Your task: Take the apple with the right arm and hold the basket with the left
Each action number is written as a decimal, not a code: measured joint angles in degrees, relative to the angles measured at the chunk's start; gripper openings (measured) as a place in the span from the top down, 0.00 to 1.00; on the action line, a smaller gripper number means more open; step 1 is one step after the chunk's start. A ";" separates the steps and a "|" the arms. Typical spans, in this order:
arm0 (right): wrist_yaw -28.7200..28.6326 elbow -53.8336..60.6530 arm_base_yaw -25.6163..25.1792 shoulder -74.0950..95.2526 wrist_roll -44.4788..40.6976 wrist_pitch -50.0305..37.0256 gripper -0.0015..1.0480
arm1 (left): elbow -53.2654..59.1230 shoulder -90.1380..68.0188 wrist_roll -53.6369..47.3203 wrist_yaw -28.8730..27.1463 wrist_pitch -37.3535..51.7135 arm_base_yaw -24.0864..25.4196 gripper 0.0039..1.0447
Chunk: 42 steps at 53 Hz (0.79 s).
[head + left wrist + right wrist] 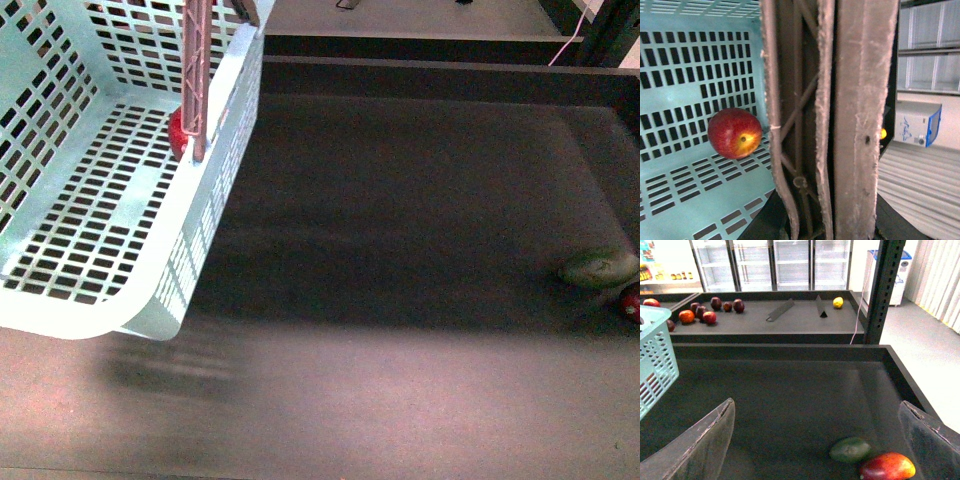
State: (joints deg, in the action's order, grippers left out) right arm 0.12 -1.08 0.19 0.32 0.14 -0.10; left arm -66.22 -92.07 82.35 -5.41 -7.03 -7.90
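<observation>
Two tools, two states: the left tool (834, 20) is clenched on the handle (790, 130) of the basket (60, 310), while the right tool (816, 407) is released, its fingers (695, 445) spread wide with nothing between them. Just past the left grip, the apple (735, 133) lies on the basket's slotted floor, close to the handle; in the front view it peeks out red behind the handle. The basket hangs tilted above the bench (400, 250) over a blurred shadow, so its weight seems to rest on the handle alone. Below the right tool, near the bench's right edge, a green fruit (850, 450) and a red fruit (887, 466) lie side by side; neither is the apple. I judge the apple firm, smooth and fairly heavy for its size, apt to roll on the tilted floor and to slip from hard pads. It is best taken across its widest girth, with modest force to spare it bruising. The basket looks light and stiff yet free to swing on its pivoting handle, so the handle's middle is the place to hold.
</observation>
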 joint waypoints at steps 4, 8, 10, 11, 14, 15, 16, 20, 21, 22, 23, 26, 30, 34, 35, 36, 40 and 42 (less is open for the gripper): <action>0.00 0.00 0.00 0.00 0.02 0.00 0.08 | 0.00 -1.92 0.70 -0.20 0.74 1.53 0.83; 0.00 0.00 0.00 0.00 0.00 0.00 0.08 | 0.07 -3.41 1.16 -0.39 1.20 2.45 0.83; 0.00 0.00 0.00 0.00 0.02 0.00 0.08 | 0.07 -4.37 1.40 -0.39 1.33 2.93 0.83; 0.00 0.00 0.00 0.00 0.00 0.00 0.08 | 0.07 -4.66 1.42 -0.39 1.33 2.99 0.83; 0.00 0.00 0.00 0.00 0.00 0.00 0.08 | 0.20 -5.68 1.53 -0.26 1.33 3.32 0.83; 0.00 0.00 0.00 0.00 0.00 0.02 0.08 | 0.39 -6.05 1.53 -0.20 1.31 3.41 0.83; 0.00 0.00 0.00 0.00 0.00 0.00 0.08 | 0.50 -6.25 1.53 -0.13 1.31 3.43 0.83; 0.00 0.00 0.00 0.00 0.00 0.00 0.08 | 1.68 -7.50 1.53 0.48 1.27 3.41 0.83; 0.00 0.00 0.00 0.00 0.00 0.00 0.08 | 2.14 -7.76 1.55 0.79 1.27 3.41 0.83; 0.00 0.00 0.00 0.00 0.00 0.00 0.08 | 2.34 -7.87 1.57 0.87 1.29 3.41 0.83; 0.00 0.00 0.00 0.00 0.00 0.00 0.08 | 2.62 -8.04 1.64 0.96 1.38 3.41 0.83; 0.00 0.00 0.00 0.00 0.00 0.00 0.08 | 3.67 -8.55 2.32 1.31 1.84 3.39 0.83; 0.00 0.00 0.00 0.00 0.00 0.00 0.08 | 4.44 -8.94 2.86 1.33 2.38 3.39 0.83; 0.00 0.00 0.00 0.00 0.00 0.00 0.08 | 5.16 -9.44 3.17 1.25 3.23 3.45 0.83; 0.00 0.00 0.00 0.00 0.00 0.00 0.08 | 5.40 -9.53 3.26 1.11 3.39 3.48 0.83; 0.00 0.00 0.00 0.00 0.00 0.00 0.08 | 5.75 -9.66 3.30 1.05 3.50 3.54 0.83; 0.00 0.00 0.00 0.00 0.00 0.00 0.08 | 6.75 -10.21 3.48 0.66 3.82 3.63 0.83; 0.00 0.00 0.00 0.00 0.00 0.00 0.08 | 7.37 -10.36 3.82 0.44 3.85 3.72 0.83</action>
State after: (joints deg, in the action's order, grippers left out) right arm 0.12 -1.08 0.19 0.32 0.14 -0.10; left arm -58.85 -102.43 86.17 -4.97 -3.18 -4.19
